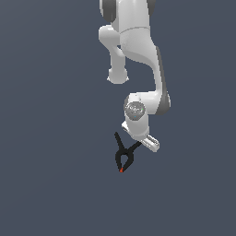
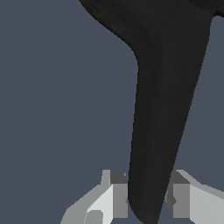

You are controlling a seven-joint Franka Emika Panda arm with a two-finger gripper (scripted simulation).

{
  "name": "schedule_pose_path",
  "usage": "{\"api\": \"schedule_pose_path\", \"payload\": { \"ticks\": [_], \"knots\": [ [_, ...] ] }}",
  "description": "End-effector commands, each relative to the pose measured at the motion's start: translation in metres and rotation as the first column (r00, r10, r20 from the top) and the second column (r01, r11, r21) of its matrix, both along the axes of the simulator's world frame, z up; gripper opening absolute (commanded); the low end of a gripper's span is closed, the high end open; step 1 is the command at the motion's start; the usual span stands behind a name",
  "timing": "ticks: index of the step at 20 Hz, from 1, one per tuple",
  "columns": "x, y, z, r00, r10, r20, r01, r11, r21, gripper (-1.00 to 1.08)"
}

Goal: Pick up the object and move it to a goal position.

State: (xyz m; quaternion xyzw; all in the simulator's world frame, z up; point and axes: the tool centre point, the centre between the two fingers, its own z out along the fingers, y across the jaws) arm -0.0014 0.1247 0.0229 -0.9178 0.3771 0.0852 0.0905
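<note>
In the exterior view the white arm [image 1: 138, 60] reaches down from the top of the picture. Its end effector [image 1: 140, 144] is at the low end of the arm and it holds the black spring clamp [image 1: 123, 154] by one of its thin handles. The clamp hangs just beside the end effector, toward the exterior view's left and a little lower. Its two handles open upward like a V, and its rounded jaws point down with a small red tip [image 1: 121, 170] at the lowest point.

In the wrist view the handle of the clamp [image 2: 157, 131] is very close and fills much of the picture. The two grey fingers [image 2: 119, 194] press on the narrow end of this handle, one on each side. Behind everything there is only a plain dark blue-grey surface [image 1: 46, 184], and I cannot tell if the clamp touches it.
</note>
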Motion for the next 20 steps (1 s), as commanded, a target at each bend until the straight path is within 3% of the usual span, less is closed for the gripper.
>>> {"api": "schedule_pose_path", "payload": {
  "ticks": [1, 8, 20],
  "knots": [
    [0.001, -0.001, 0.006, 1.0, 0.0, 0.002, 0.0, 1.0, 0.0, -1.0],
    [0.001, -0.01, 0.043, 1.0, 0.0, 0.002, 0.0, 1.0, 0.0, -1.0],
    [0.005, -0.037, 0.151, 1.0, -0.001, 0.002, 0.001, 1.0, -0.001, -1.0]
  ]
}}
